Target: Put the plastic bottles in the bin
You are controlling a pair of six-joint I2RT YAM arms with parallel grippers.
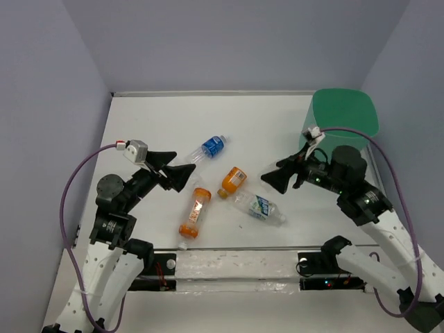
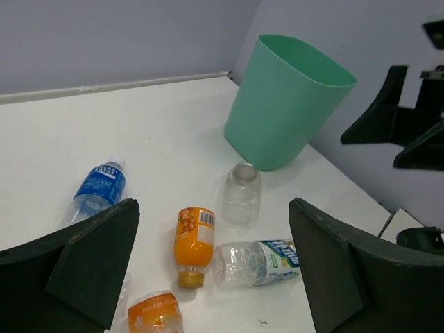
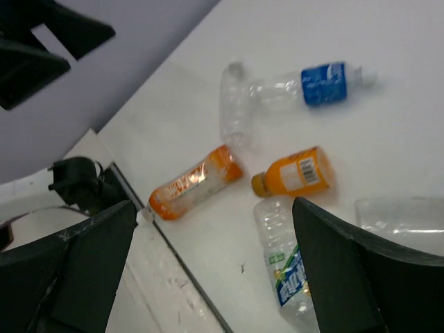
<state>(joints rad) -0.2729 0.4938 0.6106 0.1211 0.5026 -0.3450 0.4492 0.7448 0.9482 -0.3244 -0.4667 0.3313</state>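
Several plastic bottles lie on the white table between my arms: a blue-label bottle [image 1: 210, 148] [image 2: 97, 191], a small orange bottle [image 1: 234, 180] [image 2: 194, 243], a long orange-label bottle [image 1: 195, 211] [image 3: 194, 182] and a clear white-blue-label bottle [image 1: 260, 207] [image 2: 258, 262]. An unlabelled clear bottle [image 2: 241, 194] lies nearer the bin. The mint-green bin [image 1: 343, 114] [image 2: 288, 104] stands upright at the far right. My left gripper [image 1: 187, 161] [image 2: 214, 207] hovers open left of the bottles. My right gripper [image 1: 270, 171] [image 3: 214, 202] hovers open on their right. Neither holds anything.
Another clear bottle [image 3: 234, 104] lies beside the blue-label one. Grey walls close the table on three sides. A metal rail [image 1: 236, 263] runs along the near edge between the arm bases. A purple cable [image 1: 69, 187] loops beside each arm.
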